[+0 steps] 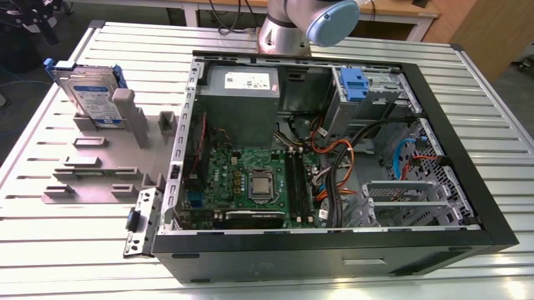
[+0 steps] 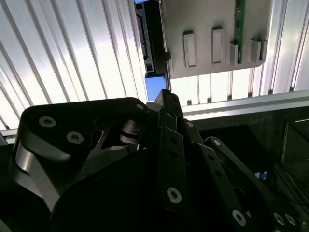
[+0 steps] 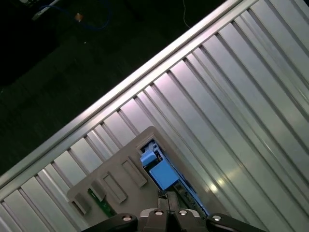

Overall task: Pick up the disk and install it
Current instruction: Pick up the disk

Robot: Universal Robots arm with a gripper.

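Observation:
The disk [image 1: 87,94] stands on edge in a grey fixture [image 1: 100,169] at the exterior view's left. It is silver with a blue-and-white label and blue carrier rails. From above, in the first wrist view, the disk [image 3: 161,171] shows its blue rail end just beyond my gripper [image 3: 166,197], whose fingers are pressed together with nothing between them. In the second wrist view the gripper [image 2: 165,94] hangs well above the disk [image 2: 147,43], which is seen edge-on beside the fixture [image 2: 212,29].
An open computer case [image 1: 488,206] lies on the ribbed metal table [image 1: 67,250], with a grey power supply [image 1: 242,94], a motherboard [image 1: 259,181] and a blue bracket [image 1: 354,84] at the drive bay. The arm's joint [image 1: 329,19] is above the case's far side.

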